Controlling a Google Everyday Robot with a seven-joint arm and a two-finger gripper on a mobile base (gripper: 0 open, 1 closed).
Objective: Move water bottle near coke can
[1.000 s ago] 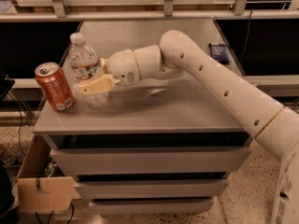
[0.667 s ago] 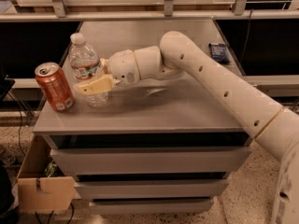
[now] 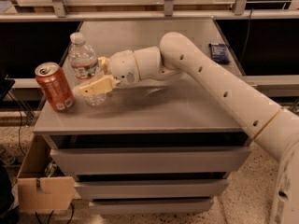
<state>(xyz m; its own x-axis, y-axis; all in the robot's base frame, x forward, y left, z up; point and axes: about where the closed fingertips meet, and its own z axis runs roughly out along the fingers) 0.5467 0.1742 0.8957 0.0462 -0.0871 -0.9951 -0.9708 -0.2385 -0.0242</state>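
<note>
Keeping the water bottle (image 3: 82,59) upright just beside the coke can (image 3: 54,87), the pincer (image 3: 89,78), opening round it, should go on slowly, without nudging.

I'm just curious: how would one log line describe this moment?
gripper: opening low round bottle | bottle: upright on table, beside can, apart

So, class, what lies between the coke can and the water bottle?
Only a narrow strip of bare cabinet top, in the camera view. The gripper releases the water bottle, jaws opening round it, beside the coke can.
</note>
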